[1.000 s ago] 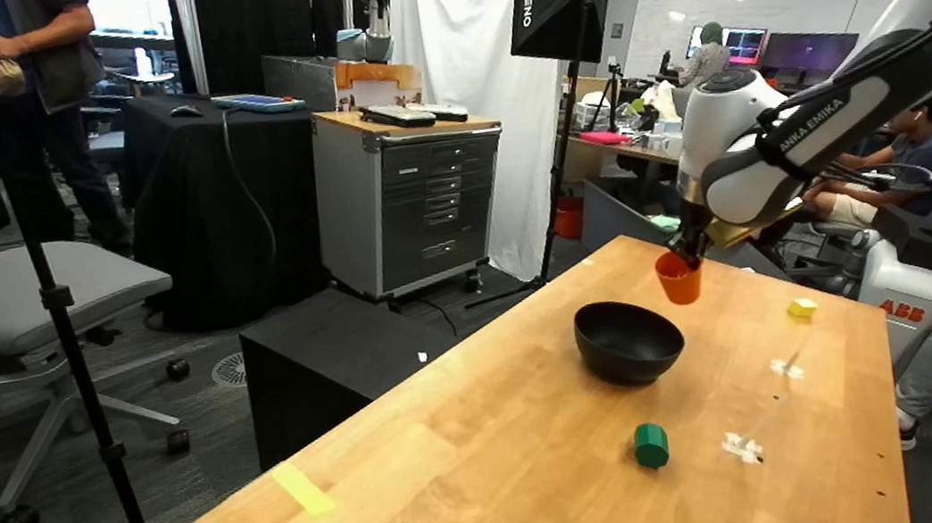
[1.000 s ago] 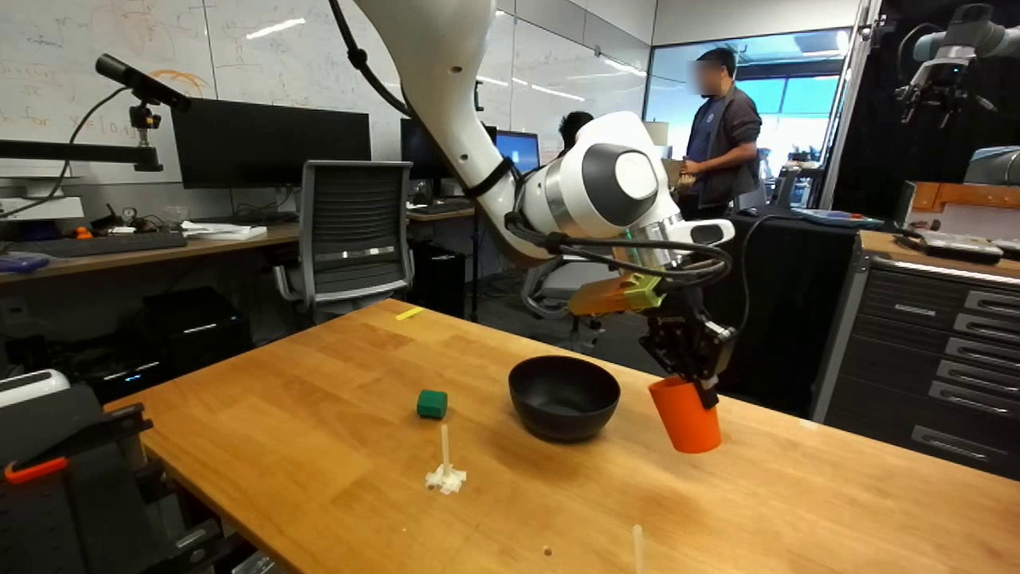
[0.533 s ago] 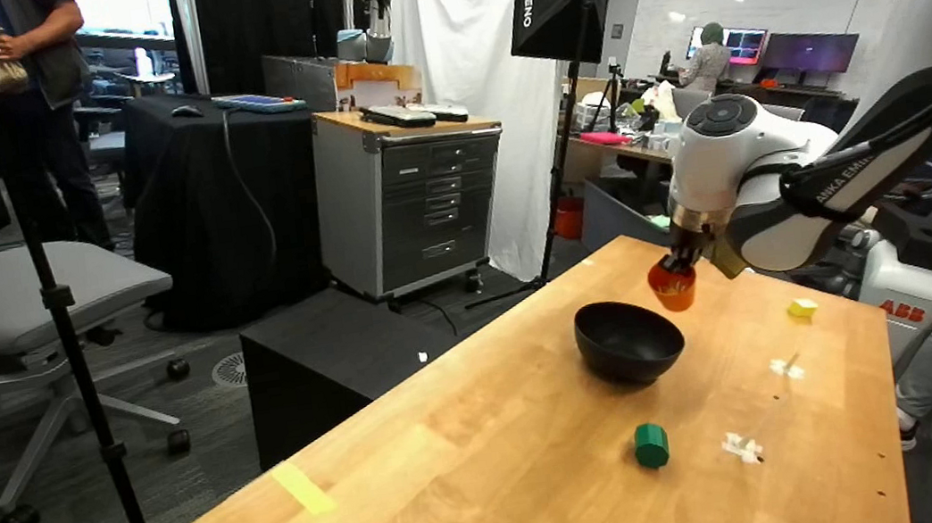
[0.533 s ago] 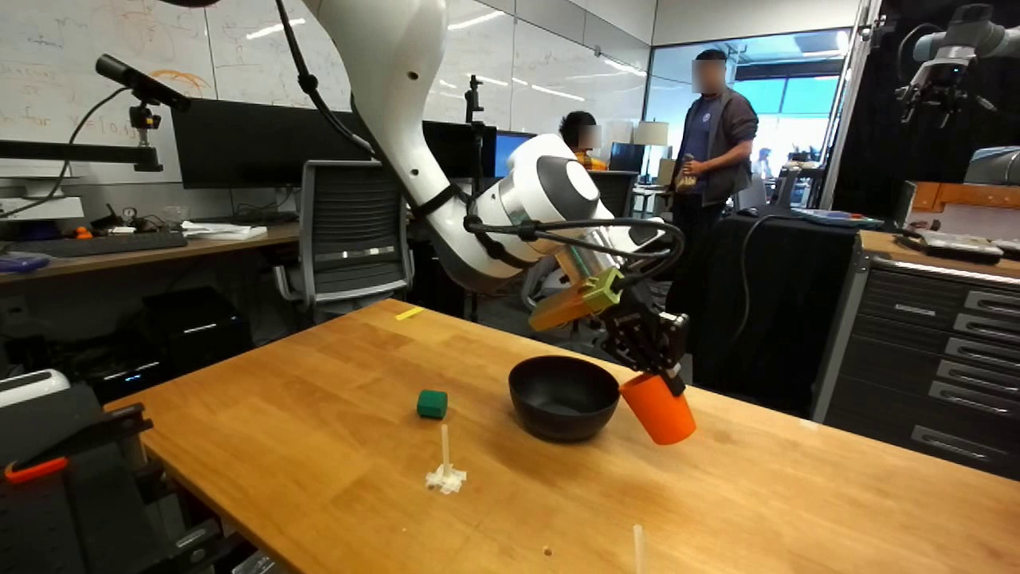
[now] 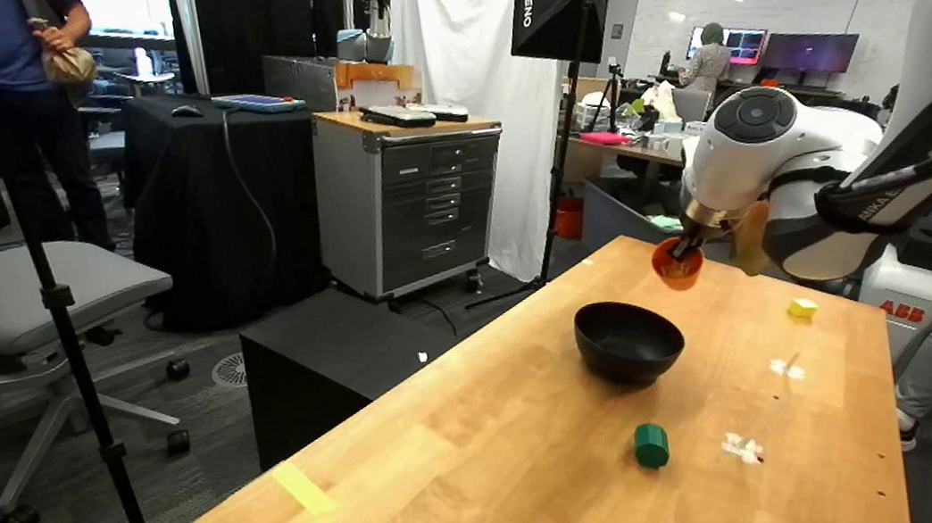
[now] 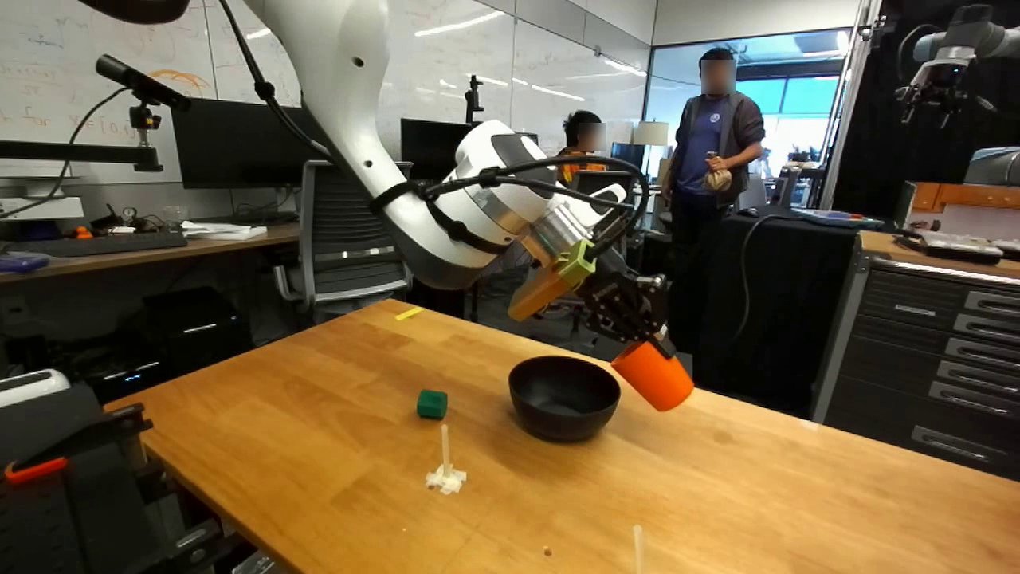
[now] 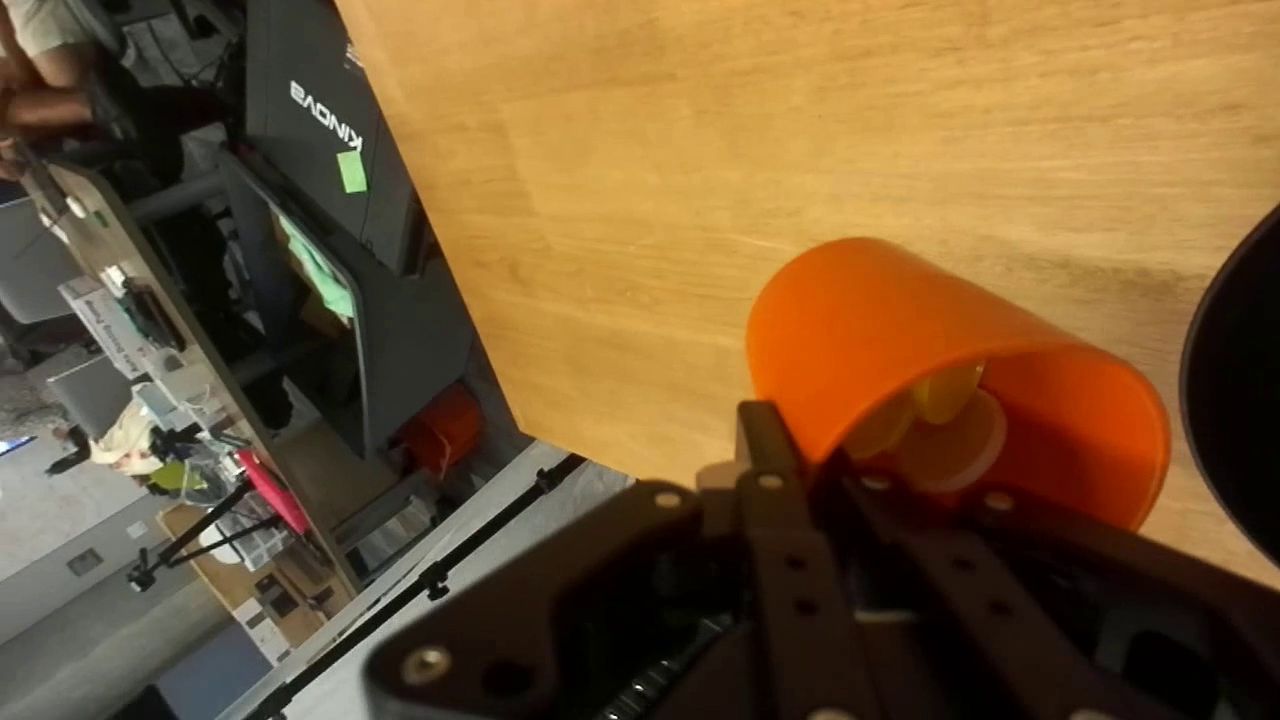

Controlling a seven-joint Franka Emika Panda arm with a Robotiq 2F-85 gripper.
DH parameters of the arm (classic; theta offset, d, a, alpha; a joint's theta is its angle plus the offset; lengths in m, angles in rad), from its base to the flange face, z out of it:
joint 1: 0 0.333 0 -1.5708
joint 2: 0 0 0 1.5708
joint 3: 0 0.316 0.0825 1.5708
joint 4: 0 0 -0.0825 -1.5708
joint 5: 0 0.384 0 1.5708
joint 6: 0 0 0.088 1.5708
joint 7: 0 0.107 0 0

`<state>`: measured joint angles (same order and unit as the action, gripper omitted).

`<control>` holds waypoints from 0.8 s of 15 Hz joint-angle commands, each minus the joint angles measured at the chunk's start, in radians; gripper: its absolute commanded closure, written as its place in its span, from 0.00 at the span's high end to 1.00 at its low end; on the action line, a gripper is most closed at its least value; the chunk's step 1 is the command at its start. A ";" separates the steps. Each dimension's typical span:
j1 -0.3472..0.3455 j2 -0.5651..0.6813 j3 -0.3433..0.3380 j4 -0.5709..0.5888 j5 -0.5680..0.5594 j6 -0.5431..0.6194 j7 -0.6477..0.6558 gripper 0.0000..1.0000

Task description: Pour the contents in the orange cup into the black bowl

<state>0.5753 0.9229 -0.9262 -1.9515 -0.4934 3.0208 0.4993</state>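
Orange cup (image 6: 657, 381): tapered, tilted in mid-air, mouth toward black bowl (image 6: 559, 421), near but apart. Contents (image 7: 949, 392): yellow pieces, inside cup. Black bowl: round, wider than cup, upright on wooden table (image 6: 319, 414).

In an exterior view, a green block (image 5: 651, 446) was seen on the near part of the table (image 5: 479, 498), with yellow tape (image 5: 303, 487) stuck at the left and a yellow block (image 5: 802, 307) set near the right edge. Far off, a drawer cabinet (image 5: 408, 233) was seen left of a softbox light (image 5: 560, 15).
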 commanded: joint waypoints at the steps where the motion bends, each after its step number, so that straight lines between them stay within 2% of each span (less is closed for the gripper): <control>1: 0.141 0.126 -0.141 -0.062 0.093 0.096 -0.001 0.02; 4: 0.205 0.214 -0.170 -0.094 0.208 0.142 -0.042 0.02; 12: 0.318 0.383 -0.152 -0.117 0.476 0.208 -0.144 0.02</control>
<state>0.8360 1.2429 -1.0490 -2.0497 -0.1110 3.1879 0.4002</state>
